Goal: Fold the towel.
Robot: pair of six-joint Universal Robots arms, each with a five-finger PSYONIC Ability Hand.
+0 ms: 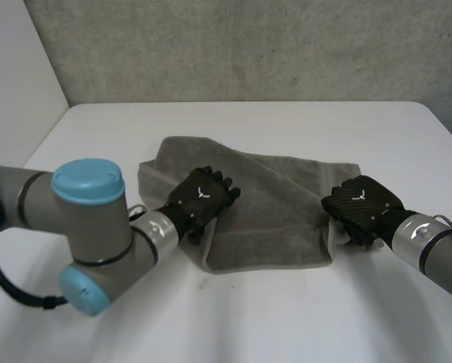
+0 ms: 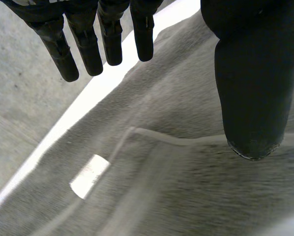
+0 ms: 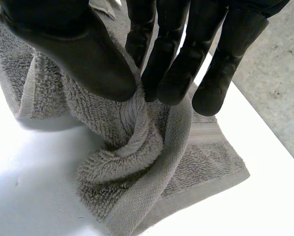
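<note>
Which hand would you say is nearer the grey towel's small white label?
Left. The left hand is over the small white label; the right hand pinches the grey towel at its opposite end.

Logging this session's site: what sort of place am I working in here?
Probably a lab or test bench rather than a home: a plain white table against a rough grey wall, and one grey terry towel laid out on it.

In the head view the back of the left hand [image 1: 199, 198] covers part of the towel [image 1: 279, 227] near its left end, and the right hand [image 1: 362, 206] hides the right edge beneath it. The right arm [image 1: 438, 253] is cut off at that view's side. The white label [image 2: 89, 175] on the towel bears print too blurred to read.
</note>
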